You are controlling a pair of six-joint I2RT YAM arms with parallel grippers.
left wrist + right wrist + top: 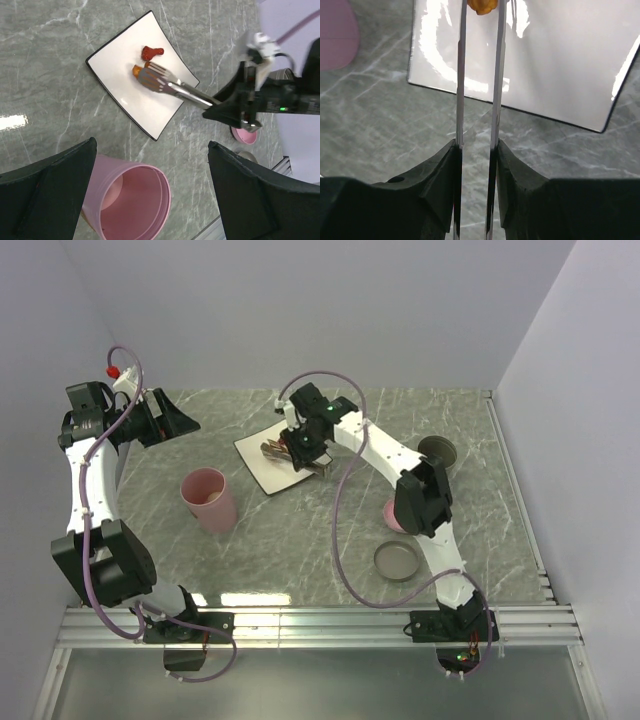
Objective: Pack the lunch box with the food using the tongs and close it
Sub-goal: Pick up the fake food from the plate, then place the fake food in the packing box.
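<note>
Slim silver tongs (pixel 170 86) reach over the white square plate (pixel 125 95), their forked tips on either side of an orange glossy piece of food (pixel 135 70). A red-brown piece (pixel 152 52) lies just beyond the tips. My right gripper (pixel 476 150) is shut on the tongs (pixel 460 75), one pad pressing each arm, with the orange piece (pixel 482 6) between the arms at the top edge. The pink cylindrical lunch box (pixel 208 498) stands open left of the plate (pixel 255 468). My left gripper (pixel 150 195) hangs open above the box (pixel 132 200), holding nothing.
A small pink lid (pixel 392 515) lies by the right arm, with a grey round lid (pixel 397 561) nearer the front and a dark round object (pixel 438 451) to the right. White walls close in the marble table (pixel 300 550) on three sides.
</note>
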